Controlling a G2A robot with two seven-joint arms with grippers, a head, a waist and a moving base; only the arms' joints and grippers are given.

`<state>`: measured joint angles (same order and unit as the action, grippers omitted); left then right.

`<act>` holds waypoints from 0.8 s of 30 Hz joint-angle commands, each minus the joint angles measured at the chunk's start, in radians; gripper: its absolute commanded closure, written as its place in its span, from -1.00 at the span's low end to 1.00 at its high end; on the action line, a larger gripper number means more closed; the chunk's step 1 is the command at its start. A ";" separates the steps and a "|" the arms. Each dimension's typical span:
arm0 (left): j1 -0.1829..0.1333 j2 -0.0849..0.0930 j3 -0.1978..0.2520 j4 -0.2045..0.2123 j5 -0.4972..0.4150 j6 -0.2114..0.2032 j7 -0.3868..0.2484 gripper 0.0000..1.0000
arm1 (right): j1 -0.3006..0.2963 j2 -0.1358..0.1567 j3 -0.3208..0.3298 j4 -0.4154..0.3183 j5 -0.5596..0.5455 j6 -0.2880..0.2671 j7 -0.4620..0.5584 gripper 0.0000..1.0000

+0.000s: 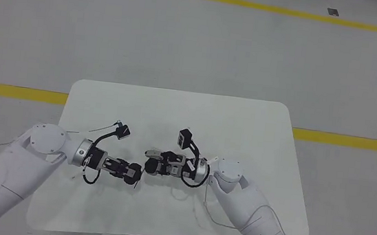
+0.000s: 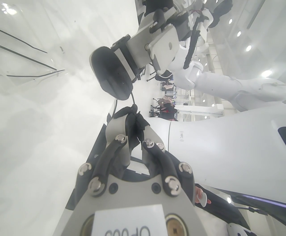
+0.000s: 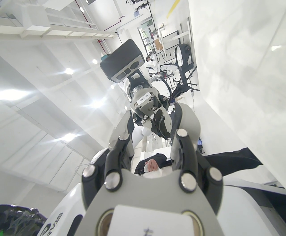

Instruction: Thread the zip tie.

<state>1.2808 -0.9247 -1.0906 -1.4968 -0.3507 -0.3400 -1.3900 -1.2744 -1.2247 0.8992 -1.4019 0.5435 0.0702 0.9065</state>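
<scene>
Both grippers meet tip to tip just above the near middle of the white table [image 1: 243, 123]. My left gripper [image 1: 134, 172] [image 2: 134, 110] is shut on the black zip tie [image 2: 133, 99]. A thin strand of the tie runs from its tips up to the black pad [image 2: 111, 71] of a right finger. My right gripper [image 1: 153, 163] [image 3: 157, 114] faces it with its fingers apart, and the left gripper's [image 3: 164, 134] tip sits just short of them. Whether the strand touches the right pad is unclear.
Three thin dark strips [image 2: 33, 60] lie on the pale surface off to one side of the left gripper. Bare tabletop spreads to the far side and to the right of the arms [image 1: 261, 153].
</scene>
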 commanded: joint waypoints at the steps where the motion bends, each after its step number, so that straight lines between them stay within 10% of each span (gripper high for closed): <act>1: 0.000 0.000 0.000 0.000 0.000 0.000 0.000 1.00 | -0.002 0.000 0.000 -0.003 -0.003 -0.002 -0.004 0.32; 24: 0.000 0.000 0.000 0.000 0.000 0.000 0.000 1.00 | -0.026 0.010 0.015 -0.036 -0.032 -0.009 -0.013 0.60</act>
<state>1.2808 -0.9247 -1.0906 -1.4968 -0.3507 -0.3400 -1.3900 -1.3009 -1.2146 0.9142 -1.4368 0.5135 0.0617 0.8934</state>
